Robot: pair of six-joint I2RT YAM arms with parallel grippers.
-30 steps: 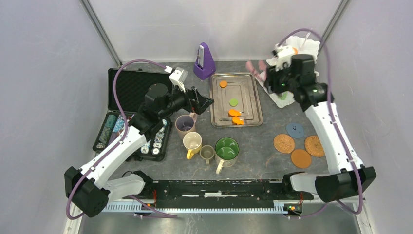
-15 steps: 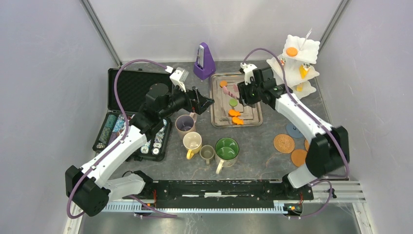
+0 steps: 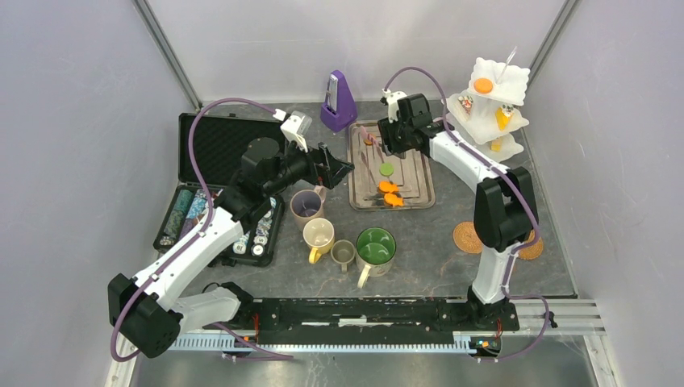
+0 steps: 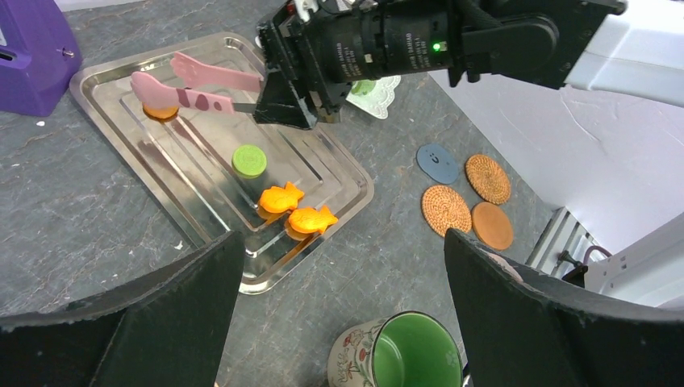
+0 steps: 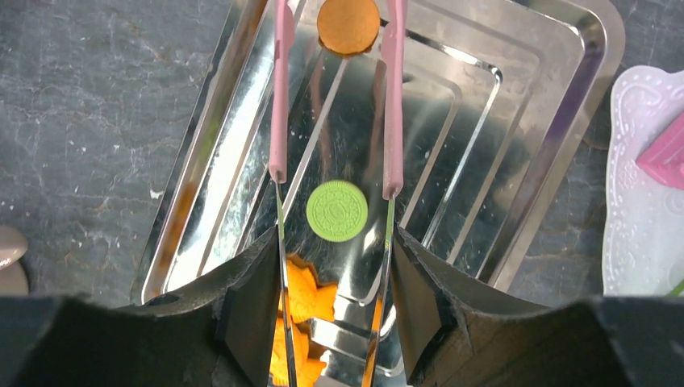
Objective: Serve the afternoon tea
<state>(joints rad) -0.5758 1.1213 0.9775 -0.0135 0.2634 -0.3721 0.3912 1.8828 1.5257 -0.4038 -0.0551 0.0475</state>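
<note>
Metal tray (image 3: 430, 181): lies at the back centre of the table. It holds four toy pastries.
Tray contents, far end: one round orange pastry (image 5: 348, 24).
Tray contents, middle: one round green biscuit (image 5: 336, 211), embossed on top.
Tray contents, near end: two orange fish-shaped pastries (image 4: 281, 197), touching each other.
Right gripper (image 5: 332, 274): clamped on the handle end of pink tongs (image 5: 393, 105), above the tray.
Tongs: the arms stand apart, one tip on either side of the round orange pastry. Whether they touch it cannot be told.
Left gripper (image 4: 337, 242): jaws spread wide and holding nothing. It hangs above the mauve mug (image 3: 306, 205), just left of the tray.
White three-tier stand (image 3: 516, 76): stands in the back right corner. Its top tier carries an orange disc (image 3: 483, 85). The lower tiers carry small pieces too small to name.
Mug group: the mauve mug, yellow mug (image 3: 318, 235), small olive mug (image 3: 344, 254) and big green mug (image 3: 376, 246) stand upright and close together, near the tray's front edge.
Coasters: two woven cork coasters (image 4: 445, 210), a plain brown disc (image 4: 492, 226) and a blue disc (image 4: 436, 163) lie clustered on the table right of the tray.
Black case (image 3: 218, 153): lies open at the left. Its near half holds rows of poker chips (image 3: 187, 211).
Purple metronome (image 3: 339, 101): stands upright behind the tray's left corner.
</note>
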